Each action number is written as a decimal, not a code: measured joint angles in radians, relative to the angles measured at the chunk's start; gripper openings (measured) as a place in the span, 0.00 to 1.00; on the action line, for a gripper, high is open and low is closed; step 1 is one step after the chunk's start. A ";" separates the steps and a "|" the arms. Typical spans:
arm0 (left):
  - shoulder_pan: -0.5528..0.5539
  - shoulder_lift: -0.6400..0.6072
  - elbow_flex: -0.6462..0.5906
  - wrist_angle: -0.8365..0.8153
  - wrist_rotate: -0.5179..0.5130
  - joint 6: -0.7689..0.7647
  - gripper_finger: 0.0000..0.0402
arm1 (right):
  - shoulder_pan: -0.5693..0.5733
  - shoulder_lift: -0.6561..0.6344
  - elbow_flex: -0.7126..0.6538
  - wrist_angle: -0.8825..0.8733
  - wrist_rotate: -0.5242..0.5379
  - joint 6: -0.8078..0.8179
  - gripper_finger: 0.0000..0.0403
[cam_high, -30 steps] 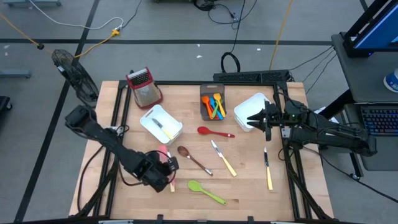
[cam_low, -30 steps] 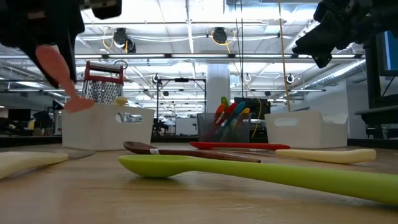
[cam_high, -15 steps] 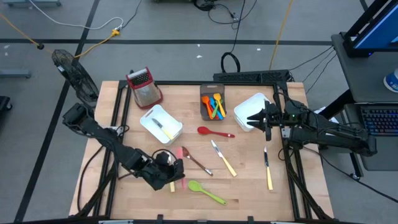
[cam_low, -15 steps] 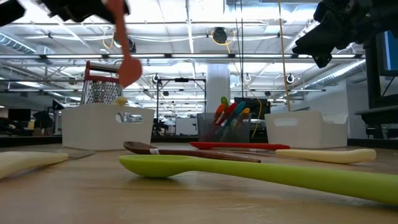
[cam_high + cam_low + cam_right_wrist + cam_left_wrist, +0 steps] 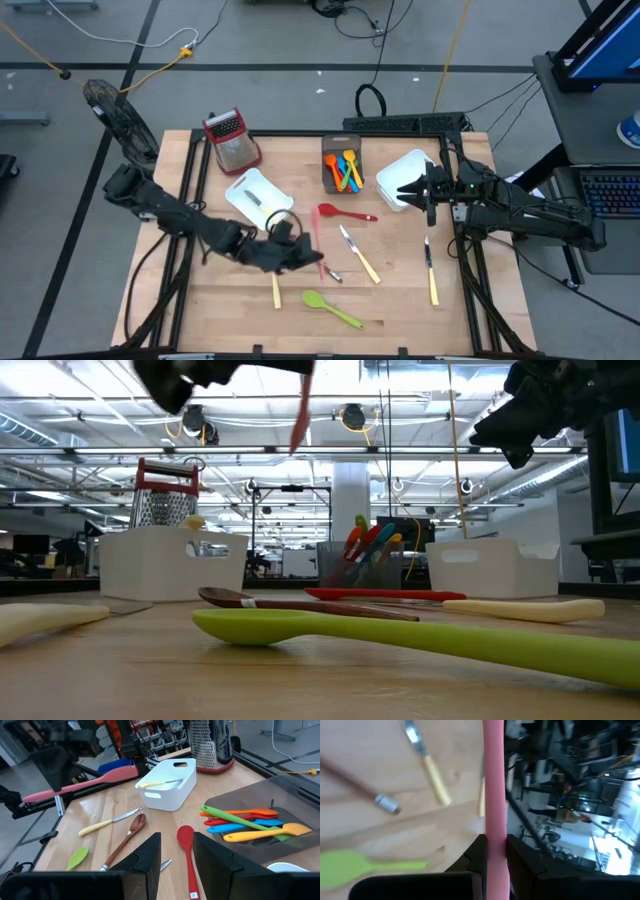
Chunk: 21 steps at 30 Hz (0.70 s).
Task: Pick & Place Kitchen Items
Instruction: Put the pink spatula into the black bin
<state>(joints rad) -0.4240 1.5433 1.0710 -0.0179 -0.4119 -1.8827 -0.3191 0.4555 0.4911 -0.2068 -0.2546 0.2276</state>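
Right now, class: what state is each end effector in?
Left end effector: shut on the pink spatula, held above the table.
Right end effector: open, empty, by the white bin.

The left gripper [image 5: 292,247] holds a spatula [image 5: 316,240] above the table [image 5: 400,300], over a spoon [image 5: 325,271], with one bin [image 5: 258,199] just behind it, a knife [image 5: 359,254] just to its right, and the right gripper [image 5: 410,190] well apart beside another bin [image 5: 408,176].

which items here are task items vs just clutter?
Task items: pink spatula in left pincer; red spoon; brown spoon; green spoon; yellow-handled knives; utensils in grey bin.
Clutter: box grater; cables.
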 joint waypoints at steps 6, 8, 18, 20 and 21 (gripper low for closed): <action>0.096 0.000 0.000 0.077 0.066 0.126 0.12 | 0.000 0.021 0.000 0.010 0.000 0.000 0.26; 0.125 0.000 0.000 0.091 0.088 0.157 0.12 | 0.000 0.031 0.000 0.010 0.000 0.000 0.26; 0.257 0.000 0.000 0.182 0.158 0.293 0.12 | 0.000 0.058 0.000 0.009 0.000 0.001 0.26; 0.286 0.000 0.000 0.214 0.178 0.325 0.12 | 0.000 0.062 0.000 0.009 0.000 0.001 0.26; 0.301 0.000 0.000 0.228 0.182 0.340 0.12 | 0.000 0.064 0.000 0.009 0.003 0.001 0.26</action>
<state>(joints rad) -0.1231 1.5433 1.0710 0.2105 -0.2297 -1.5427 -0.3191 0.5195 0.4911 -0.1978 -0.2517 0.2282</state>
